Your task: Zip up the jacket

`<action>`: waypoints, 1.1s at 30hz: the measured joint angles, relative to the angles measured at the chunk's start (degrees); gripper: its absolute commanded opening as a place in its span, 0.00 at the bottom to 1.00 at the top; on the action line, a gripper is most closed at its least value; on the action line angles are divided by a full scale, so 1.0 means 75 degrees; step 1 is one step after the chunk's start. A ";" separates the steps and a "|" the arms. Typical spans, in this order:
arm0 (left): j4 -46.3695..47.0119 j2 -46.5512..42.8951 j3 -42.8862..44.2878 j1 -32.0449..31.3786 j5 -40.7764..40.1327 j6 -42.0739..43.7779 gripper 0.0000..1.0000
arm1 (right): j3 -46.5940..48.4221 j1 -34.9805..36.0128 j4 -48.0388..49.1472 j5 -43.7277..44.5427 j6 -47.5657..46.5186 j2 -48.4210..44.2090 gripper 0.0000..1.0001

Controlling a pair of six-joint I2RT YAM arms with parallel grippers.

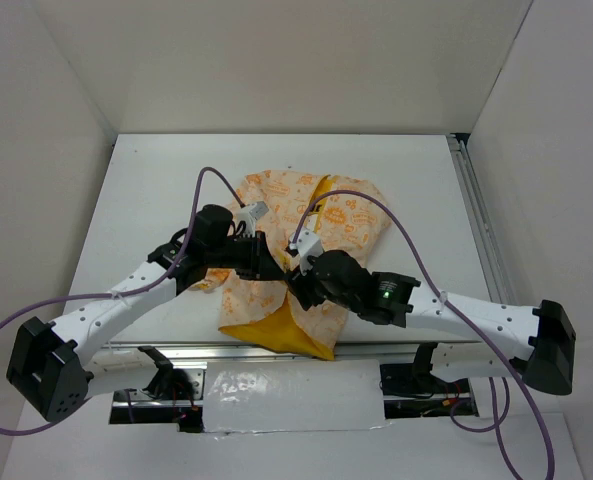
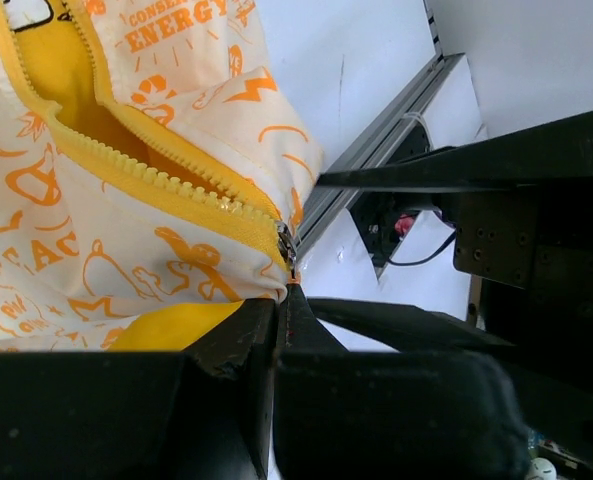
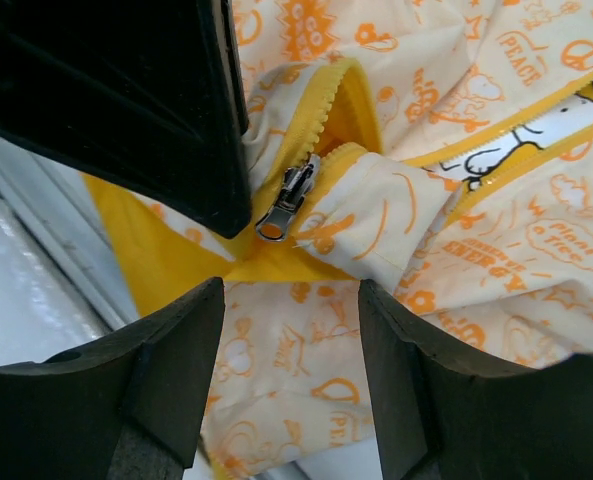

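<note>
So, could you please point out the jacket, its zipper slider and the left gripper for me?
jacket (image 1: 348, 226), top external view, on the printed outer fabric at its far right.
zipper slider (image 3: 288, 200), right wrist view, on its metal body.
left gripper (image 2: 284, 312), left wrist view, where its shut fingertips pinch the hem.

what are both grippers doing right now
left gripper: closed, pinching the jacket at its bottom hem
right gripper: open, holding nothing, zipper pull just ahead of it
</note>
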 measured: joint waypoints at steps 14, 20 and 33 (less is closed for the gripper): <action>-0.0204 0.0038 0.0000 0.0035 0.0315 -0.0032 0.00 | 0.0152 0.0717 0.0338 0.1818 -0.1314 0.0510 0.64; -0.0163 0.0038 -0.0003 0.0058 0.0388 -0.0035 0.00 | 0.0175 0.0784 0.0478 0.2215 -0.1448 0.0825 0.64; -0.0114 0.0050 -0.0219 0.0044 0.0286 -0.0157 0.00 | 0.0242 0.0146 0.0825 0.2165 -0.0895 -0.0236 0.59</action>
